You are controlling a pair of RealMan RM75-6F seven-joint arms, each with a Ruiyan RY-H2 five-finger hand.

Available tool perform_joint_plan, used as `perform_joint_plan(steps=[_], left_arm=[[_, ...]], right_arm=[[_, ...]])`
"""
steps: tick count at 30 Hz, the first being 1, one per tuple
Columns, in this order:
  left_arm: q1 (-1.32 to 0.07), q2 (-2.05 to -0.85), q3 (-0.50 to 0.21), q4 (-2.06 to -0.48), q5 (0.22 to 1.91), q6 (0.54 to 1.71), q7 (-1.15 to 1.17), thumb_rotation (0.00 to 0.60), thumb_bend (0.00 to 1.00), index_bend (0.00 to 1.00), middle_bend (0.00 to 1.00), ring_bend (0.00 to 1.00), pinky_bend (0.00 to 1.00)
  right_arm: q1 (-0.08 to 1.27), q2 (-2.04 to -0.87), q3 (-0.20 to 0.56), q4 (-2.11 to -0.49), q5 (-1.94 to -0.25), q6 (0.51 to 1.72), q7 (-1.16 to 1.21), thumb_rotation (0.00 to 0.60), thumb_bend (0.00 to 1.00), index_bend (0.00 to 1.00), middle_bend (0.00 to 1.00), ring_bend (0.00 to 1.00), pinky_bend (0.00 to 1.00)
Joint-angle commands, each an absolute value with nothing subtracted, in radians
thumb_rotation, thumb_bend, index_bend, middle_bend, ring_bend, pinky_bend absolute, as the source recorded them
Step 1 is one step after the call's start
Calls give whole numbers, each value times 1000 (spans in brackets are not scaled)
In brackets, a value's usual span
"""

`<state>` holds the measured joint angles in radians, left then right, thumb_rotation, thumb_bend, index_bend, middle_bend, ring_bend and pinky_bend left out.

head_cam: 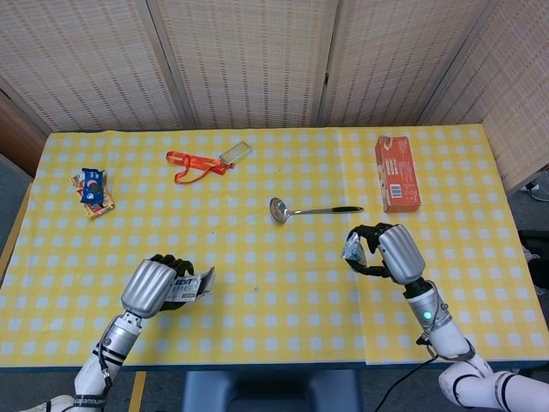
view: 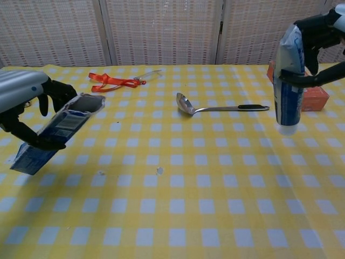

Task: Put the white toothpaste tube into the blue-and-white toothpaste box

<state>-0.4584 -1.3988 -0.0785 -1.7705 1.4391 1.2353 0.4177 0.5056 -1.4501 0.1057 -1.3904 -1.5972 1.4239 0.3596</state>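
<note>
1. Step-wise, I'd say this is the bit between pickup and insertion. Both task things are off the table, one in each hand, but they're well apart and nowhere near lined up yet.

2. The left hand (view: 24, 100) is gripping the blue-and-white toothpaste box (view: 56, 132), fingers wrapped round its upper part. In the chest view the box is sitting tilted, open end (view: 90, 102) up and pointing toward the middle of the table, closed end hanging low toward the left edge.

3. The right hand (view: 318, 35) is holding the white toothpaste tube (view: 287, 81) near its crimped end, fingers curled round it. The tube is hanging almost upright, cap end down, clear above the yellow checked tablecloth (view: 172, 205). From the head view it's mostly tucked under the hand (head_cam: 390, 251), so only a bit of the tube (head_cam: 352, 247) is showing.

4. Next move, my guess: the right arm needs to bring the tube across toward the centre and tip it over so the cap end is facing the box mouth, while the left is holding the box steady or angling it to meet. Right now tube and box axes aren't matching at all.

5. The opening looks only a little wider than the tube, so alignment is going to matter, and the flap at the mouth could catch.

6. Other stuff lying around: a ladle (view: 215, 107) in the middle, an orange carton (head_cam: 396, 173) beyond the right hand, a red lanyard (view: 112, 82) at the far side, and a small snack packet (head_cam: 94, 191) far left. None is sitting in the path between the hands, apart from the ladle being just beyond it.
</note>
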Motion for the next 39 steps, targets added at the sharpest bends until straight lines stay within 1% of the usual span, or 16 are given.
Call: perform_joint_plan(steps=[1,5,8,12,15,21,26,33,39], left_arm=[[-456,-1423,-94,-1808,1474,1265,294,600,201,490,574,458,501],[-465,-1426,-89,-1849,1483,1244,230,600,202,490,574,460,508],[-464,-1432,-82,-1848,1484,1242,241,600,201,490,574,463,519],[-465,-1443,-79,-1847,1468,1231,228,600,201,491,578,468,521],[-475,-1467,-80,-1840,1461,1209,189,600,200,493,583,472,525],[-497,-1524,-87,-1805,1466,1183,118,600,196,496,583,472,525],[-522,-1545,-110,-1806,1437,1145,55,600,197,498,583,472,525],[-545,-1556,-129,-1798,1405,1117,52,600,196,498,583,472,525],[-552,-1561,-135,-1804,1400,1122,63,600,196,498,583,472,525]], right_arm=[[521,-1469,140,-1404,-1600,1421,543,600,387,832,743,718,643],[538,-1495,175,-1414,-1572,1415,784,600,388,832,743,719,643],[550,-1470,201,-1456,-1562,1402,929,600,387,832,743,720,643],[560,-1435,219,-1527,-1578,1407,1035,600,386,832,743,719,643],[574,-1431,223,-1575,-1589,1396,1089,600,387,832,743,718,643],[611,-1439,242,-1627,-1586,1362,1153,600,387,832,743,717,643],[637,-1462,255,-1631,-1580,1343,1145,600,387,832,743,717,643],[659,-1479,265,-1634,-1568,1325,1116,600,387,832,742,716,643],[675,-1492,274,-1629,-1545,1300,1084,600,387,832,743,716,643]])
